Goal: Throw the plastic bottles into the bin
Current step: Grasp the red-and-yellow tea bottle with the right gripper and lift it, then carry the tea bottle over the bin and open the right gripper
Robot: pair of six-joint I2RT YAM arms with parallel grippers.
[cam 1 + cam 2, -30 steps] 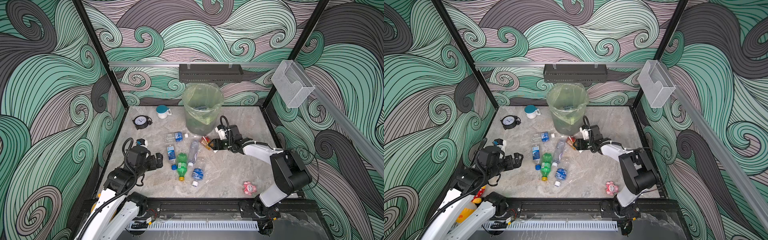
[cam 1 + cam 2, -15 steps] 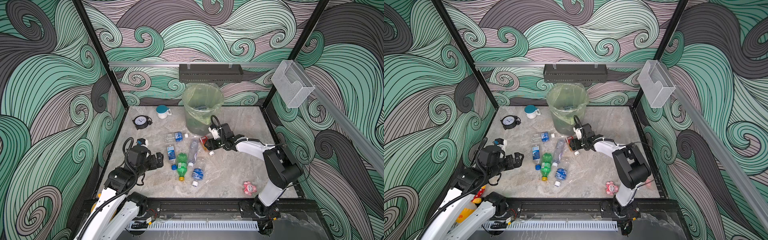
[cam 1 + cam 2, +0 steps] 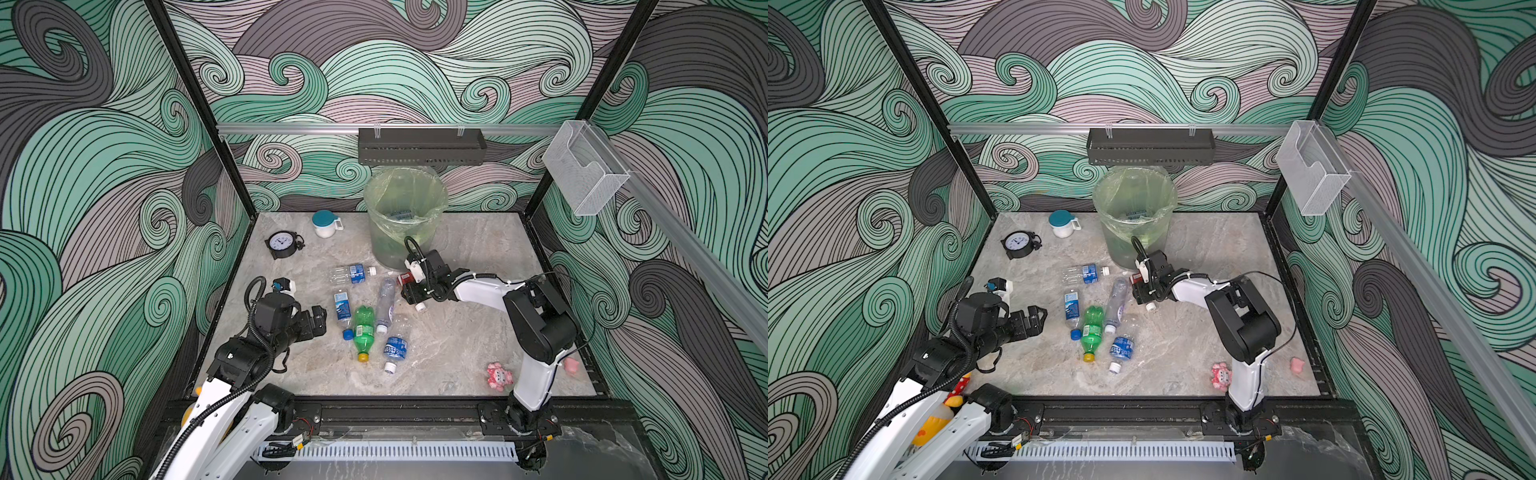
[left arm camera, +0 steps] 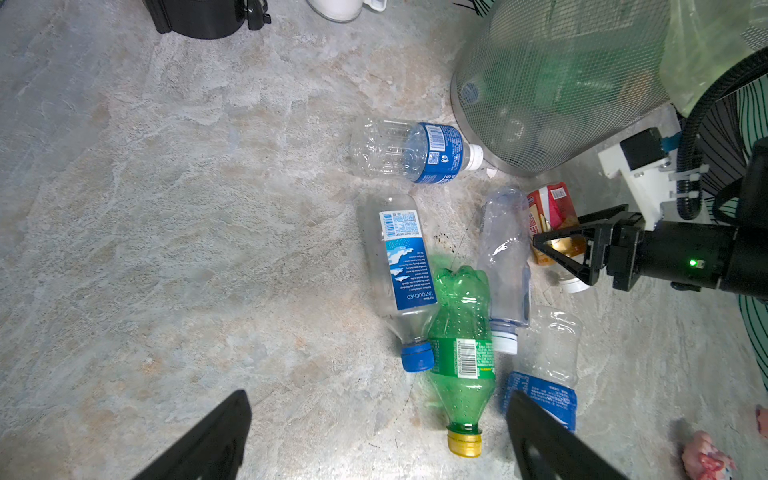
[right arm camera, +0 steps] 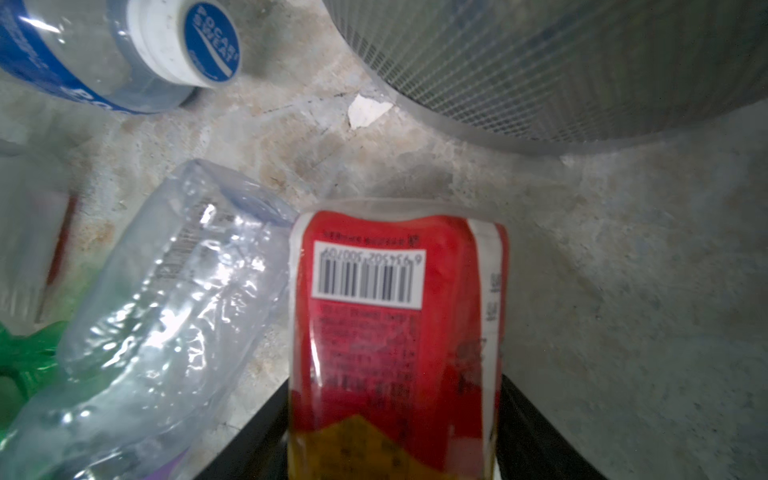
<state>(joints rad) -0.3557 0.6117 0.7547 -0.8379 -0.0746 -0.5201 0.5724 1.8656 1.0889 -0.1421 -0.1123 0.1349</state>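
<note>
Several plastic bottles lie on the marble table in front of the bin, which has bottles inside. Among them are a green bottle, a clear blue-capped bottle, a crushed clear bottle and a blue-labelled bottle by the bin's foot. My right gripper is low on the table, shut on a red-labelled bottle, a finger pressing each side. My left gripper hovers open left of the pile, holding nothing.
A black clock and a white jar with a teal lid stand at the back left. A pink toy lies at the front right. A black shelf hangs above the bin, and a clear mesh box on the right wall.
My right gripper has slid left along the table to the red-labelled bottle and narrowed its jaws onto it. The left arm has not moved.
</note>
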